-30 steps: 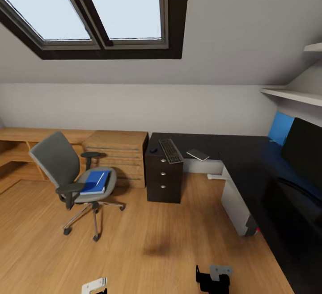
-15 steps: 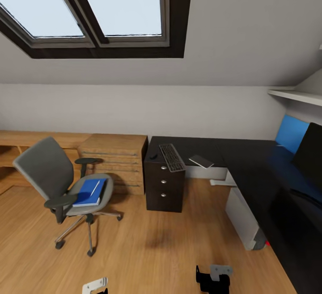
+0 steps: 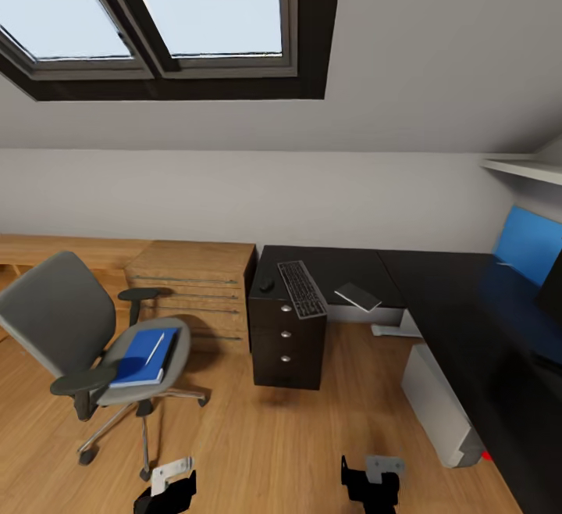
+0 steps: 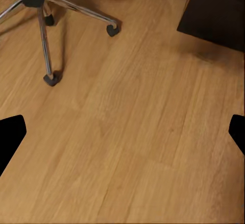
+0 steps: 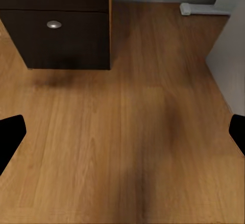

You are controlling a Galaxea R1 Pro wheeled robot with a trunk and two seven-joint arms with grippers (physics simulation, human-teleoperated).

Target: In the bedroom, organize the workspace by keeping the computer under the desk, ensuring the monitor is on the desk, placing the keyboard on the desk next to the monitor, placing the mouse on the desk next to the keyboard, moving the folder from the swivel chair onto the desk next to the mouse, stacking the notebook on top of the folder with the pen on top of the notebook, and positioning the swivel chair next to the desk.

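Blue against the grey seat, the folder (image 3: 145, 356) lies flat on the swivel chair (image 3: 86, 342), with a white pen (image 3: 158, 344) resting along its top. From the head view it sits ahead and to the left, so the left pincer (image 3: 168, 490), low over the wooden floor (image 3: 257, 436), is the nearer one; the right pincer (image 3: 373, 487) hangs further off, closer to the black counter (image 3: 437, 295). The folder's long axis runs roughly away from the robot, tilted slightly rightward. Both pincers are empty, their fingers spread wide in the wrist views. The keyboard (image 3: 301, 288) and mouse (image 3: 267, 284) lie on the counter's left end above the drawers.
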